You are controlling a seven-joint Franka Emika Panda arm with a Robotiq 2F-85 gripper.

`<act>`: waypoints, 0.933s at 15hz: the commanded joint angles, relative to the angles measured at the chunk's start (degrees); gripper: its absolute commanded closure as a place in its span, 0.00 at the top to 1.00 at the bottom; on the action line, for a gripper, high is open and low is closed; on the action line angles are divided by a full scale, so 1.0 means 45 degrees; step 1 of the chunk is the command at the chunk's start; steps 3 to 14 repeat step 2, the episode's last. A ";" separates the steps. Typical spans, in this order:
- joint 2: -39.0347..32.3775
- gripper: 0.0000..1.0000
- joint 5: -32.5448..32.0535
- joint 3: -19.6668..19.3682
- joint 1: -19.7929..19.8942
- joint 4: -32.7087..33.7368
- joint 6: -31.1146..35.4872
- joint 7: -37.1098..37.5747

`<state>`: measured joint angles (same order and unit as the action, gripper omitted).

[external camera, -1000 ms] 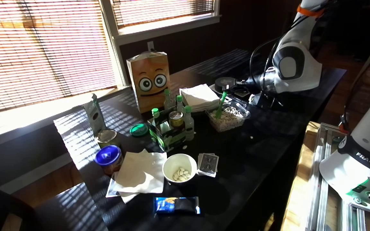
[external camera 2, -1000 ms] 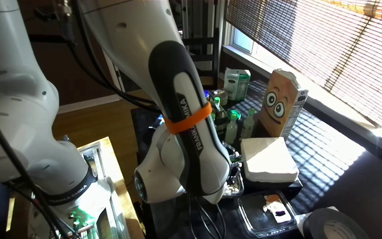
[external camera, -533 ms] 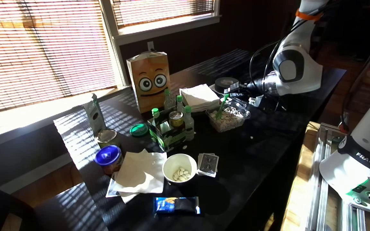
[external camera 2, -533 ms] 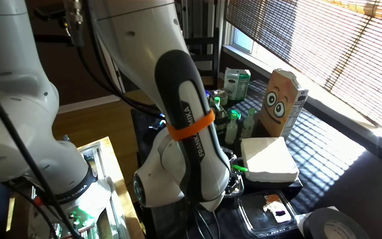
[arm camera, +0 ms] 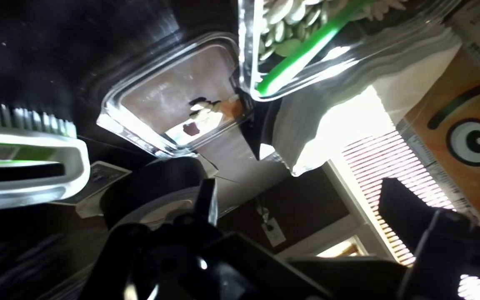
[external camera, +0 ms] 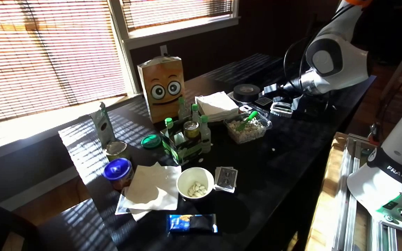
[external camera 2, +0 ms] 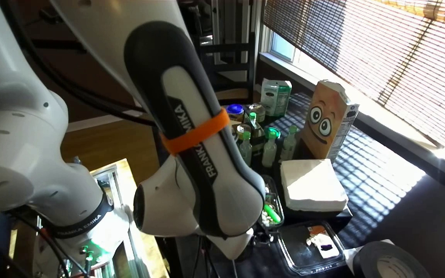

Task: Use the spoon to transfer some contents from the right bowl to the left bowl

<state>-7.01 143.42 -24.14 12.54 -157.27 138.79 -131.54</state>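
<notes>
In an exterior view, the green spoon (external camera: 246, 120) lies slanted on pale seeds in the right bowl, a clear plastic container (external camera: 249, 137). The wrist view shows the spoon's handle (arm camera: 302, 58) slanting down to a corner of the container (arm camera: 246, 50). Left of it and nearer the camera stands the left bowl, round and white (external camera: 186, 178), with a few cream seeds at its bottom. My gripper (arm camera: 298, 189) is open, its fingers wide apart and nothing between them. It is beyond the container, apart from the spoon. The arm hides the white bowl in an exterior view.
A white brush (external camera: 281, 110) and a dark tray (external camera 2: 298, 251) lie near the gripper. Beside the container are a napkin stack (external camera 2: 313, 185) and a bottle carrier (external camera: 187, 151). A tape roll (external camera: 246, 92) stands behind; cards (external camera: 226, 178) lie by the white bowl.
A second ago the gripper was shut on the upright spoon's handle. It has opened, let go and drawn back from the container. The spoon has tipped over onto the seeds.
</notes>
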 commanded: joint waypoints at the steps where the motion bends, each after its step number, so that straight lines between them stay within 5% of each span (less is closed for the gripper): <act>1: 0.0341 1.00 -0.0180 0.0463 0.0180 -0.0080 0.0039 -0.0217; 14: 0.0550 1.00 -0.0281 0.0736 0.0076 -0.0051 0.0079 -0.0216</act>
